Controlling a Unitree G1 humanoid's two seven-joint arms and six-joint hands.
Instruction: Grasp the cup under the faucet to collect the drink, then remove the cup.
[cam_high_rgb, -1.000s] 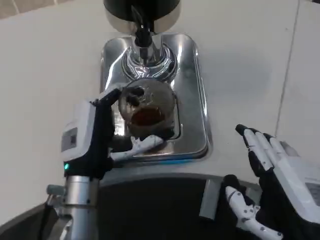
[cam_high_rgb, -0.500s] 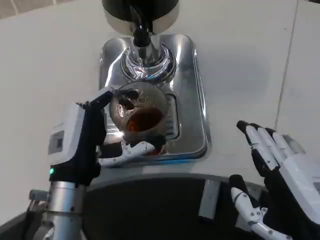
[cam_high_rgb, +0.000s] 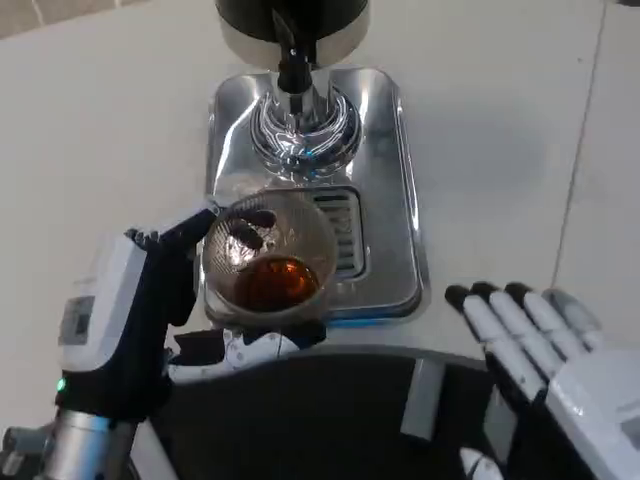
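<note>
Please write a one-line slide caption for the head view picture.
Left hand holds a clear cup of brown drink at the steel tray's front edge; right hand waits open.

We see a bright picture with soft, even light on the white table (cam_high_rgb: 110, 120). The shiny metal tray (cam_high_rgb: 395, 200), up past the left hand (cam_high_rgb: 140, 300), throws back strong white glare, most of all on the round base of the tap (cam_high_rgb: 300, 135). The cup (cam_high_rgb: 268, 260) by that hand's fingers glints too. A faint gray shadow lies on the table above the right hand (cam_high_rgb: 540, 350). The hands look a little fuzzy.
</note>
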